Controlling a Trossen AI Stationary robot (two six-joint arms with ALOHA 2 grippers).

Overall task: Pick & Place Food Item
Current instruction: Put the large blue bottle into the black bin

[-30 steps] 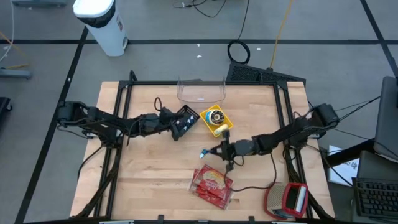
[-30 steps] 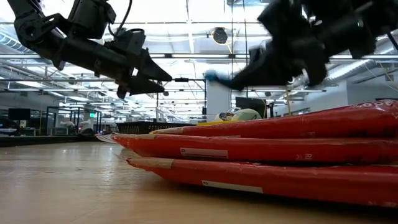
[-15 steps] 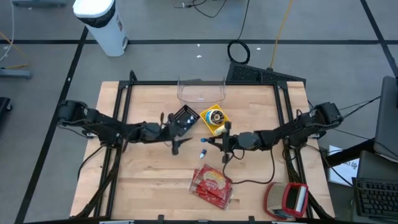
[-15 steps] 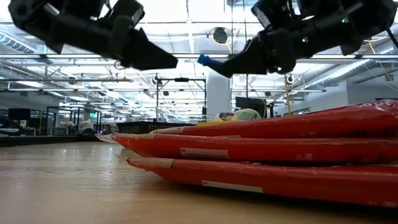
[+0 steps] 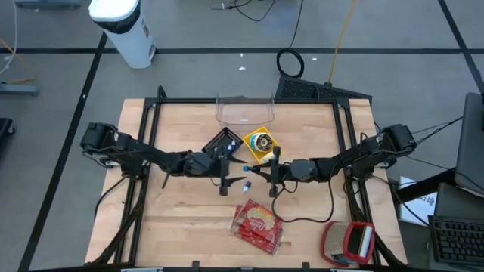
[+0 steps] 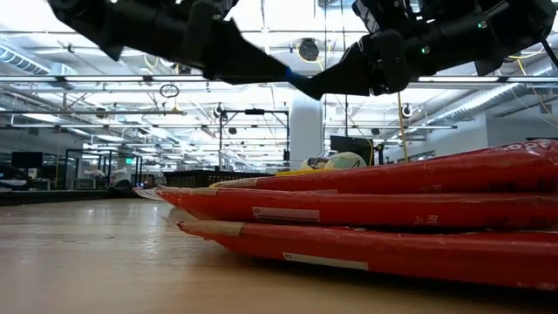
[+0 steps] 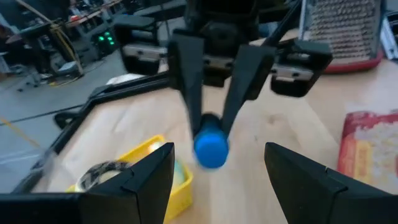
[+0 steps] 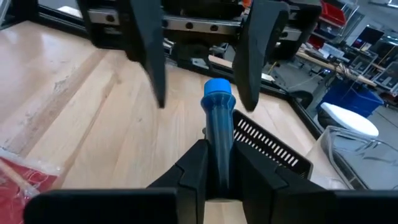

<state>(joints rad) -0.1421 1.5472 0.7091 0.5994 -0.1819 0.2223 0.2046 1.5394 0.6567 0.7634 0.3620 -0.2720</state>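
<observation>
Looks like a robotics lab or test floor in a big open industrial hall, not anyone's home. The low view looks past the wooden table point(image 6: 87, 262) into rows of metal racks point(image 6: 253, 139) under long ceiling light strips point(image 6: 131, 83). From above you get grey floor with taped lines point(image 5: 227, 51), loose cables point(image 5: 291, 60), and a keyboard point(image 5: 457, 234) beside the rig.

The wooden table point(image 5: 174, 219) below me is carrying a clear container point(image 5: 244, 110) at its far edge. A black basket point(image 5: 221, 141) and yellow box point(image 5: 261, 145) are lying mid-table, a red snack packet point(image 5: 259, 224) nearer the front.
</observation>
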